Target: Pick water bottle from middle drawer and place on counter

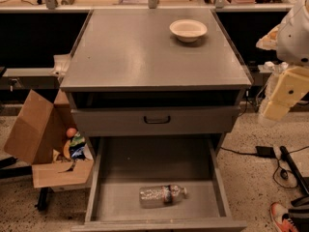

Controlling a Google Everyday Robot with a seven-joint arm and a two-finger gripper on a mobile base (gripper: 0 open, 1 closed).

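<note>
Gripper (284, 96) hung to the right of the counter (140, 57), whether open or closed I could not tell, while the water bottle (162, 195) lay sideways on the middle drawer (118, 202) floor, probably light, thin-walled and slippery, so I favoured grasping across its labelled middle.

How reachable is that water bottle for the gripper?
Probably yes: the middle drawer stands open, the water bottle lies uncovered on its floor, and the gripper hangs at the picture's right edge, nothing between.

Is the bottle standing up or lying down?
Lying down: the bottle rests lengthwise on the drawer floor, cap pointing right. The gripper hangs at the right, away from it.
</note>
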